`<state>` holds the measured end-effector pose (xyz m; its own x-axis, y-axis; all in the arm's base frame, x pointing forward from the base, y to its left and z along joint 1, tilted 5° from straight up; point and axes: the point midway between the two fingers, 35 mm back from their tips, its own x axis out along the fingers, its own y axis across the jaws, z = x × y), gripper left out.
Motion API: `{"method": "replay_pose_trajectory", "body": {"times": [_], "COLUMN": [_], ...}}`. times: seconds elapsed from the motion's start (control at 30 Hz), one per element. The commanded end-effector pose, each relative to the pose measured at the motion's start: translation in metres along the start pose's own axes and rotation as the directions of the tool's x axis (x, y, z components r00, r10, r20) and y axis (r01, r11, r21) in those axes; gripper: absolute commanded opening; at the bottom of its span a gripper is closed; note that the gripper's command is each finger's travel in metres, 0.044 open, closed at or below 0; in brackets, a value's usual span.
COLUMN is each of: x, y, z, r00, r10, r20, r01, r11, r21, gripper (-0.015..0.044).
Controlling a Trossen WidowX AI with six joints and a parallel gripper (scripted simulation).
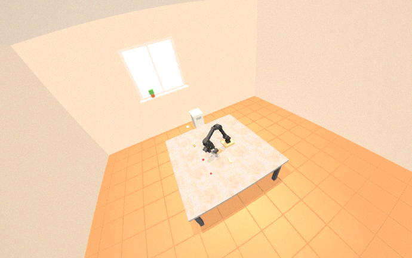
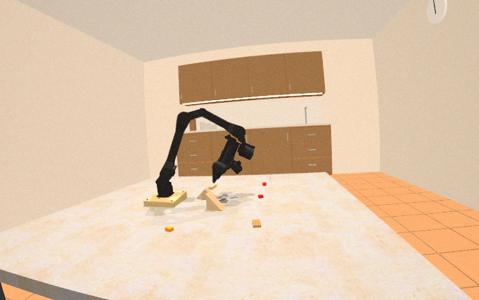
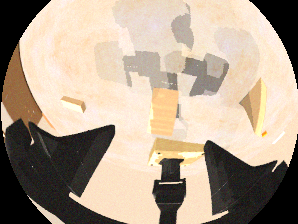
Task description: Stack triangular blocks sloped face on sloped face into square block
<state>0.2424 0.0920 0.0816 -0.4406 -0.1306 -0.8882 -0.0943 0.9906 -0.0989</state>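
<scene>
Tabletop (image 2: 318,254) of pale mottled stone, seen from its near edge. Nearest the viewer, well in front of the pincer, lie a small yellow block (image 2: 169,228) and, to its right, a small orange block (image 2: 256,223). Closer in, a tan triangular block (image 2: 214,203) rests on the table just below and in front of the pincer (image 2: 215,180), with a second tan wedge (image 2: 203,193) standing apart behind it to the left; a small pale block (image 2: 212,185) lies well beyond the fingertips, clear of them. The pincer hangs point-down, fingers spread wide and empty. In the wrist view both dark fingers flank a tan block (image 3: 164,113) that stands between them without touching either. To the pincer's right, two small red cubes (image 2: 260,196) and (image 2: 264,183) sit apart on the table. To its left, the black arm (image 2: 176,141) rises from a wooden base plate (image 2: 180,197) and arches over. Beyond the table stand brown kitchen cabinets (image 2: 311,148) with wall cupboards (image 2: 250,76) above.
</scene>
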Motion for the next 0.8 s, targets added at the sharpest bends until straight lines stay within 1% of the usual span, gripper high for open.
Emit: {"method": "replay_pose_trajectory", "body": {"times": [0.0, 0.23, 0.3, 0.77], "x": [0.030, 0.078, 0.086, 0.088], "y": [0.001, 0.000, 0.000, 0.000], "z": [0.000, -0.007, -0.009, -0.010], "r00": [0.999, 0.995, 0.994, 0.994], "r10": [0.002, 0.007, 0.008, 0.008], "r20": [-0.050, -0.099, -0.109, -0.110], "r01": [-0.002, -0.009, -0.010, -0.010], "r11": [1.000, 1.000, 1.000, 1.000], "r21": [-0.010, -0.020, -0.021, -0.022], "gripper": [0.0440, 0.0440, 0.0440, 0.0440]}}
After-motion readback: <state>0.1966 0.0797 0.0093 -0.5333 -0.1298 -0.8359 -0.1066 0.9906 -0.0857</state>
